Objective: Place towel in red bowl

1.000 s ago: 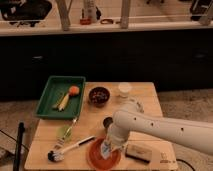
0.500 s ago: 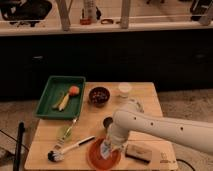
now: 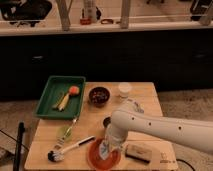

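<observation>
The red bowl (image 3: pixel 95 156) sits at the front edge of the wooden table (image 3: pixel 145 97), partly covered by my arm. My gripper (image 3: pixel 106 151) hangs straight down over the bowl, its tip inside the rim. A pale grey-blue bit of the towel (image 3: pixel 104 149) shows at the gripper's tip, low in the bowl. Most of the towel is hidden by the white arm (image 3: pixel 160 129).
A green tray (image 3: pixel 47 100) with an orange piece and a yellow piece stands at the back left. A dark brown bowl (image 3: pixel 99 95) and a white cup (image 3: pixel 124 89) stand behind. A dish brush (image 3: pixel 70 148) lies left of the bowl, a tan block (image 3: pixel 139 153) right of it.
</observation>
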Robot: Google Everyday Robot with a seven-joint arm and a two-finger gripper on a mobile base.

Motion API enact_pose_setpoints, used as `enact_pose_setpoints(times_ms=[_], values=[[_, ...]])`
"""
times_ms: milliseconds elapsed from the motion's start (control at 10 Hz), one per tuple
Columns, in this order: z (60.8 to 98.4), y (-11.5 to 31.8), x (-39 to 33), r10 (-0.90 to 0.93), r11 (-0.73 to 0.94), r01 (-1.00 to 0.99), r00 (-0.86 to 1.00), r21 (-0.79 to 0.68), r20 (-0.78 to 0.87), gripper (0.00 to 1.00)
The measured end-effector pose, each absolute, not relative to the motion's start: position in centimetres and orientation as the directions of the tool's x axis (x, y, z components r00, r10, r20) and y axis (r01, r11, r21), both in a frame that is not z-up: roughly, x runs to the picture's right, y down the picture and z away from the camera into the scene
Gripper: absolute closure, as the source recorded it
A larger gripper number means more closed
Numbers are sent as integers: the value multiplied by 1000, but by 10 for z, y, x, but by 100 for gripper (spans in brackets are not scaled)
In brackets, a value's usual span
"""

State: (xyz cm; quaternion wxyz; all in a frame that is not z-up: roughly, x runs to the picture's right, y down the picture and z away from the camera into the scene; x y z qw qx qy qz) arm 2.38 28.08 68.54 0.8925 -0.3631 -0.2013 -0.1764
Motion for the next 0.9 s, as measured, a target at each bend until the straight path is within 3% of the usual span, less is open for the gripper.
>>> enact_pose_setpoints(times_ms=[900], values=[[686,283,16,-163,668,469,850,-578,500,20]])
